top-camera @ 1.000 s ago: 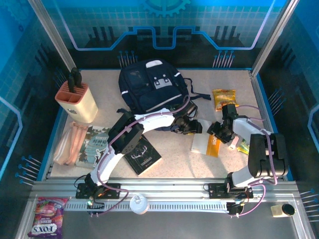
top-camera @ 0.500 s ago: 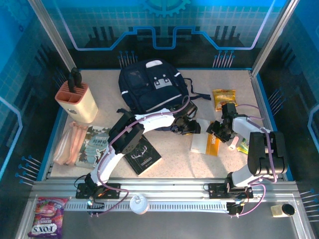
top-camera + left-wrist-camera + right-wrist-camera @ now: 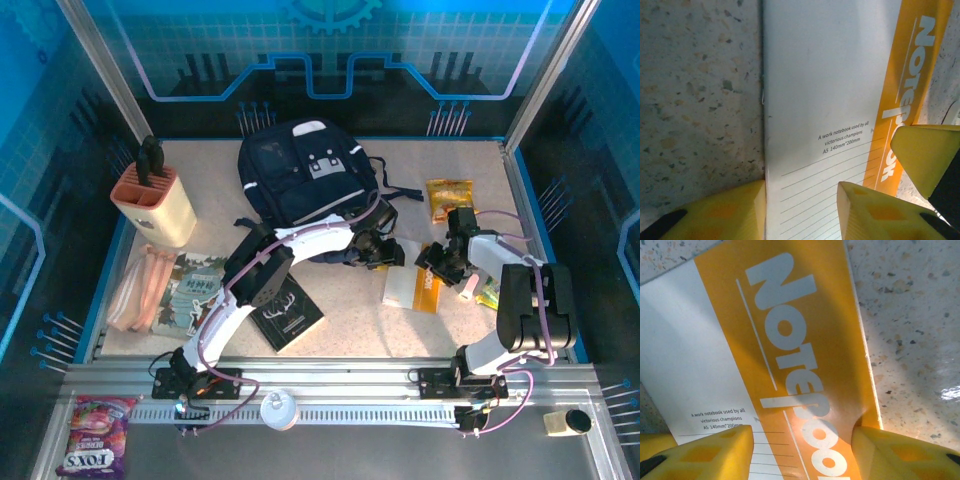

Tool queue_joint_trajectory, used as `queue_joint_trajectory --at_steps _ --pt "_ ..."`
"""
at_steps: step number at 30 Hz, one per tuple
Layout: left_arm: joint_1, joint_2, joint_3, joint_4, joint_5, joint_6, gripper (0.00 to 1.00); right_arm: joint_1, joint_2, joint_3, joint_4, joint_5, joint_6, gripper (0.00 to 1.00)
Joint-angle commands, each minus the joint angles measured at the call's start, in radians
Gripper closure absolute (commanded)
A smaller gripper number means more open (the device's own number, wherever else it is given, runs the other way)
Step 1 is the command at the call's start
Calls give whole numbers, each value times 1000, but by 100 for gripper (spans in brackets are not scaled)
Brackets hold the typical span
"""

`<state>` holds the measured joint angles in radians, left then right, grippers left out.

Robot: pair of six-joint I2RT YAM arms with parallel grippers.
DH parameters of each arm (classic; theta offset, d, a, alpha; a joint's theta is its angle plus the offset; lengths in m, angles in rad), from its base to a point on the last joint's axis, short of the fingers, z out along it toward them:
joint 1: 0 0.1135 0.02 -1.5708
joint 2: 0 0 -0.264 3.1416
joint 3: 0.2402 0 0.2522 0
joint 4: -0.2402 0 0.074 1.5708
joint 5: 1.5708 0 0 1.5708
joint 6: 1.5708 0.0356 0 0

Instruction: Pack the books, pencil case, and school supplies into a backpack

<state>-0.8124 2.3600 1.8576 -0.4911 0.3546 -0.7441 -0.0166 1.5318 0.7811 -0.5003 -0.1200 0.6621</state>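
Because both grippers crowd one thin notebook [image 3: 412, 287], lying flat right of centre in the overhead view, just below and right of the backpack [image 3: 300, 185], a finger clash looks the likeliest fault. The left gripper [image 3: 800, 187] is released, jaws apart: one finger sits on the bare table [image 3: 695, 100] beside the notebook's white edge, the other over the ruled cover. The right gripper [image 3: 801, 432] is likewise unclenched, straddling the orange title band, its outer finger right at the notebook's long edge, where the cover seems to curl slightly. At the right edge of the left wrist view, a third yellow finger, presumably the right arm's, sits close by. With no lip to catch, the notebook may skate across the table instead of lifting, or only the top cover may peel up and crease. Notebook: slim, flat, glossy card, white with an orange stripe and white lettering. Table: hard, pale, speckled, faintly shiny. Fingers: blocky yellow wedges. Backpack: soft navy fabric, slumped, straps trailing. Whether its mouth is open cannot be told.
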Motion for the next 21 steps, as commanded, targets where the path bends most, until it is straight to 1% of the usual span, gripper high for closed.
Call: queue_joint_trajectory --at_steps 1,6,11,17,21 --pt "-21 0 32 73 153 -46 60 -9 48 -25 39 -69 16 45" --pt "-21 -91 -28 126 172 -61 66 -18 42 -28 43 -70 23 48" --pt "-19 -142 -98 159 166 -75 71 -19 37 -34 55 -79 28 51" --pt "-16 -121 -118 179 166 -87 71 -20 41 -37 63 -87 28 53" --pt "-14 -94 -101 152 122 -74 70 -20 44 -40 68 -92 30 54"
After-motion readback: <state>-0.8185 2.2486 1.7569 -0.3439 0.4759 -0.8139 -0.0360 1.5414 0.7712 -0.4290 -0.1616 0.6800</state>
